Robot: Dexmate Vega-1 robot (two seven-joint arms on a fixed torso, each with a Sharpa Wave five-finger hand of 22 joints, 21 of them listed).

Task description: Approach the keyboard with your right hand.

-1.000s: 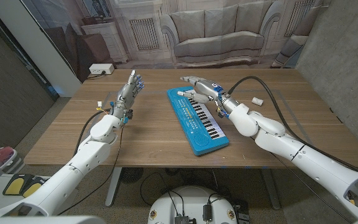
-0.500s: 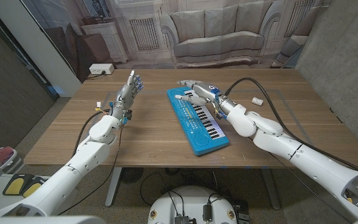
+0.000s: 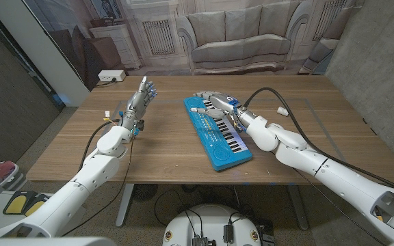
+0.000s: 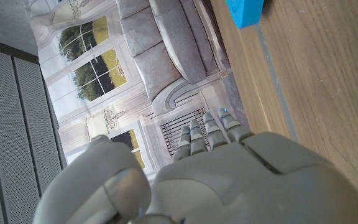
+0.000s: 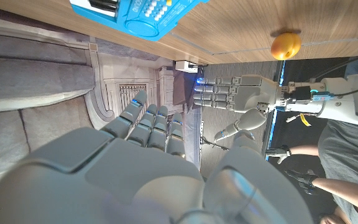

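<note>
while the blue toy keyboard [image 3: 217,131] lies slantwise on the wooden table [image 3: 169,147], just toward three o'clock of the table's middle with its far end pointing to eleven o'clock, the right hand [image 3: 214,102] hovers over that far end, above the button panel, fingers spread and grasping nothing; whether any fingertip touches the keyboard cannot be told. the left hand [image 3: 141,98] stands at nine o'clock of the keyboard, well apart from it, on its edge with fingers straight, apart and pointing to twelve o'clock, empty. a small white object [image 3: 283,110] lies on the table toward three o'clock of the right hand, and a white power strip [image 3: 111,76] sits on the table's far corner at eleven o'clock. no container is visible on the table. the right wrist view adds what the head view lacks: an orange round fruit [image 5: 285,44] on the wood, the open left hand seen palm-on, and a person's arm [image 5: 340,183] at the edge. the left wrist view shows just a corner of the blue keyboard past the hand's straight fingers [image 4: 207,134], with a printed sofa backdrop [image 4: 160,59] behind.
</note>
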